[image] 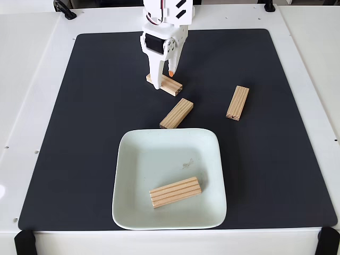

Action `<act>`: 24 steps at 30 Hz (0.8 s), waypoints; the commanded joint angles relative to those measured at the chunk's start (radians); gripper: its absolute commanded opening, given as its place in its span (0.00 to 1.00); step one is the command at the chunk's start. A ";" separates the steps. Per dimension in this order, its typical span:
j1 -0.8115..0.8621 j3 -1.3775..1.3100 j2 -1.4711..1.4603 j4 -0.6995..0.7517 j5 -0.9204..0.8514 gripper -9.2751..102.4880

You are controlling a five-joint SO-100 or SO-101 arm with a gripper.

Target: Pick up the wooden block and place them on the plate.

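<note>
a: grasping looks like the step in hand: the gripper point(163, 78) is down at the far wooden block point(164, 85), fingers apart astride its middle, not clamped.

b: next move?

a: close on it, i'd judge, then lift and carry it toward the plate point(133, 159).

b: what's in the plate?

a: one block point(176, 192), lying near its front. two more lie on the black mat point(95, 133): one point(176, 113) just beyond the plate's far rim, one point(237, 103) off right.
</note>
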 commanded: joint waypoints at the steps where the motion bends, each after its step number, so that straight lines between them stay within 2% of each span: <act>1: 0.011 -0.044 0.003 0.008 -0.009 0.27; 24: 0.012 -0.061 -0.054 0.008 -0.009 0.27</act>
